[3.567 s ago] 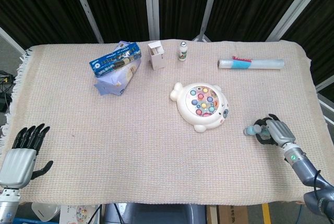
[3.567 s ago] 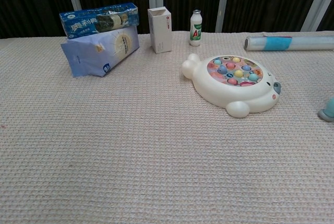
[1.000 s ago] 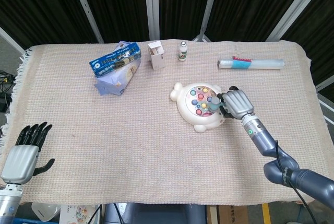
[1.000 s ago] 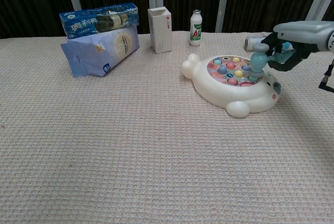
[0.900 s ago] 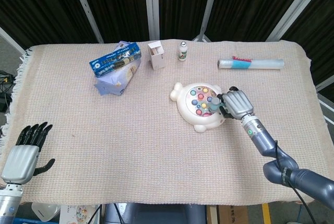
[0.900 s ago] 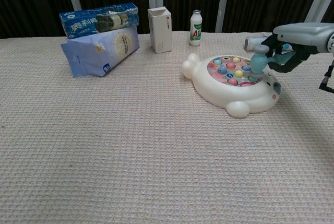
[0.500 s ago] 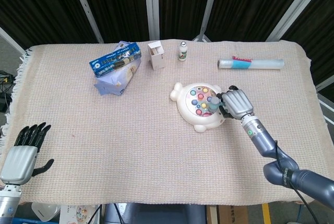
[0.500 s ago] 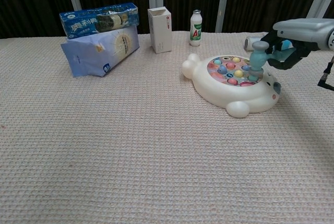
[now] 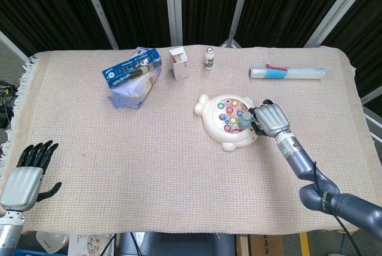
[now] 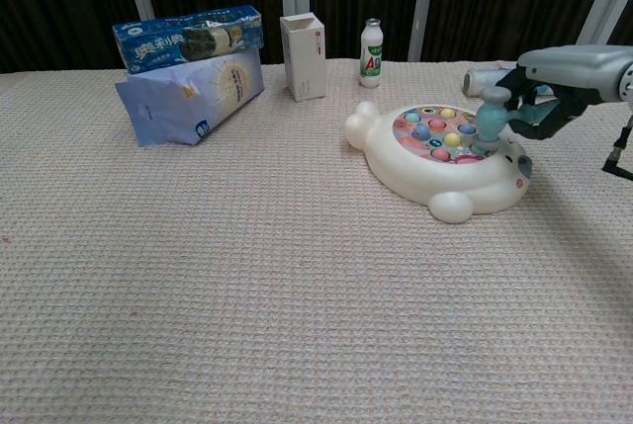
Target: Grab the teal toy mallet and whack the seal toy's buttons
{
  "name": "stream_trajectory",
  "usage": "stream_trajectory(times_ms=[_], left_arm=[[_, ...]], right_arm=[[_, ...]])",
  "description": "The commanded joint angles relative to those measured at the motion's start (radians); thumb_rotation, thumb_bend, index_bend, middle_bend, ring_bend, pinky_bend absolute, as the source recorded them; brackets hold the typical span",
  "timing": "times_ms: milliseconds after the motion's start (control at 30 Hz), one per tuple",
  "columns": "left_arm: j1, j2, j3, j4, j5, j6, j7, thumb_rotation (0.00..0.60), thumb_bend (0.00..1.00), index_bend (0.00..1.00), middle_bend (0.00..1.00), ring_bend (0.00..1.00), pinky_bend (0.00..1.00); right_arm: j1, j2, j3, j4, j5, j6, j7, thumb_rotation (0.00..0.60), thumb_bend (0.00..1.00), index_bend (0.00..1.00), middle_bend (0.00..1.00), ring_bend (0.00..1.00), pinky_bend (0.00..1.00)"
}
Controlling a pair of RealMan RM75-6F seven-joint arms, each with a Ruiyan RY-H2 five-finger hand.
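The white seal toy [image 9: 216, 126] [image 10: 425, 173] with coloured buttons lies on the cloth right of centre. My right hand [image 9: 271, 119] [image 10: 566, 76] grips the teal toy mallet [image 9: 243, 117] [image 10: 490, 120] at the toy's right side. The mallet head stands upright with its lower face down on the buttons at the toy's right edge. My left hand [image 9: 25, 173] hovers above the table's near left corner, fingers apart and holding nothing; the chest view does not show it.
A blue snack bag with a box on it [image 9: 132, 79] [image 10: 186, 73], a small white carton [image 9: 179, 63] [image 10: 304, 55] and a little bottle [image 9: 208, 58] [image 10: 371, 52] line the far side. A clear roll [image 9: 287, 73] [image 10: 485, 79] lies far right.
The right hand has risen and moved over to the toy, bringing the mallet head down onto the buttons at the toy's right edge. The left hand has not moved.
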Motion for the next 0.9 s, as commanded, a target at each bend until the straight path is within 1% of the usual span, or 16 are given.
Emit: stream_trajectory(times_ms=[33,167,333,433,533,733,900], left_arm=[[0.000,0.000,0.000,0.001,0.000,0.000,-0.001,0.600,0.24,0.00,0.00,0.00,0.00],[0.000,-0.001,0.002,0.004,0.005,0.002,-0.007,0.600,0.24,0.00,0.00,0.00,0.00],[0.005,-0.001,0.005,0.014,0.016,0.012,-0.024,0.600,0.24,0.00,0.00,0.00,0.00],[0.006,-0.001,0.008,0.018,0.022,0.014,-0.030,0.600,0.24,0.00,0.00,0.00,0.00],[0.009,0.000,0.009,0.021,0.027,0.020,-0.038,0.600,0.24,0.00,0.00,0.00,0.00],[0.013,0.003,0.012,0.021,0.028,0.023,-0.038,0.600,0.24,0.00,0.00,0.00,0.00],[0.013,0.004,0.014,0.010,0.034,0.024,-0.025,0.600,0.24,0.00,0.00,0.00,0.00]], right_arm=[[0.002,0.001,-0.001,0.000,0.001,0.001,-0.003,0.600,0.78,0.91,0.78,0.54,0.21],[-0.002,0.021,0.004,-0.027,-0.001,0.020,-0.009,0.600,0.78,0.91,0.78,0.54,0.21],[-0.025,0.073,0.014,-0.089,-0.005,0.066,-0.004,0.600,0.78,0.91,0.78,0.54,0.21],[-0.047,0.103,0.008,-0.121,-0.014,0.090,0.007,0.600,0.78,0.91,0.78,0.54,0.21],[-0.077,0.120,-0.009,-0.133,-0.024,0.110,0.032,0.600,0.78,0.91,0.78,0.54,0.21],[-0.136,0.113,-0.064,-0.091,-0.077,0.132,0.123,0.600,0.78,0.88,0.78,0.50,0.17],[-0.163,0.069,-0.087,-0.003,-0.120,0.145,0.225,0.600,0.78,0.86,0.78,0.48,0.15]])
